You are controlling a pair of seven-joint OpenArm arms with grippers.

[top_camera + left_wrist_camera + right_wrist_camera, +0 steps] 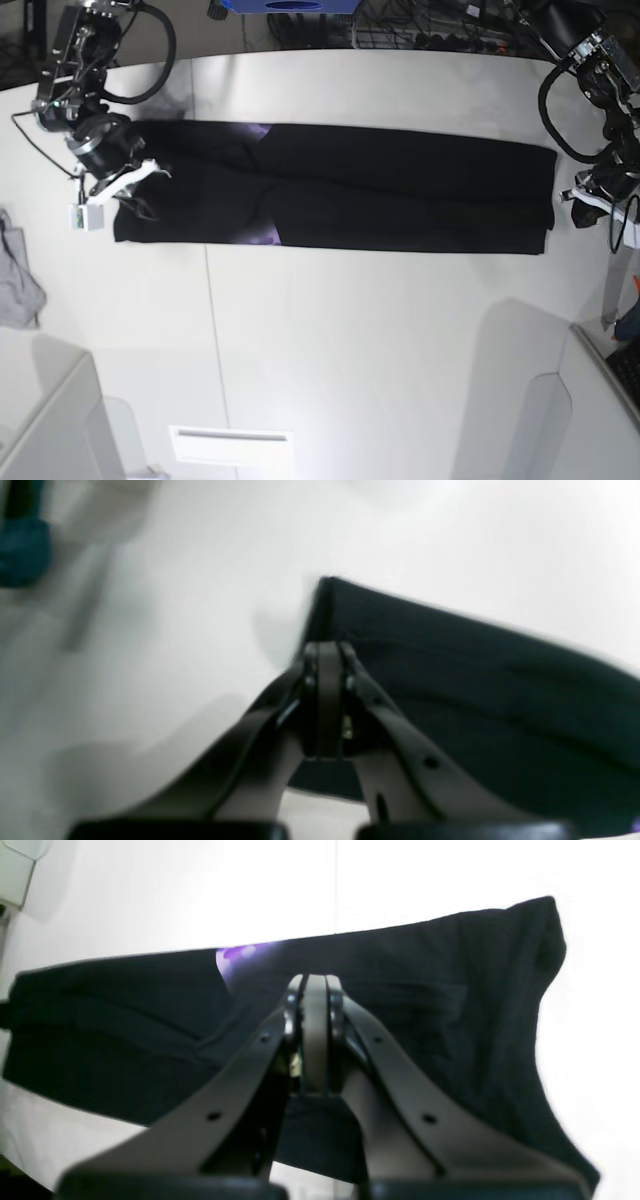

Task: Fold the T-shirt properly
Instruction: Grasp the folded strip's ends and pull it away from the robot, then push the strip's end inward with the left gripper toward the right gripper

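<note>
The black T-shirt (pixel 400 185) lies on the white table (pixel 350 330) folded into one long flat strip from left to right, with a bit of purple print (pixel 262 234) showing at a fold. My right gripper (pixel 155 172) is over the strip's left end. In the right wrist view its fingers (pixel 315 982) are pressed together above the black cloth (pixel 450 990). My left gripper (pixel 572 195) is at the strip's right end. In the left wrist view its fingers (pixel 327 650) are shut near the shirt's corner (pixel 450 680). I see no cloth between either pair of fingers.
A small grey cloth (pixel 18 270) lies at the table's left edge. A white block (pixel 45 420) stands at the front left. A blue object (pixel 295 5) sits beyond the far edge. Cables and gear are at the right edge (pixel 620 330).
</note>
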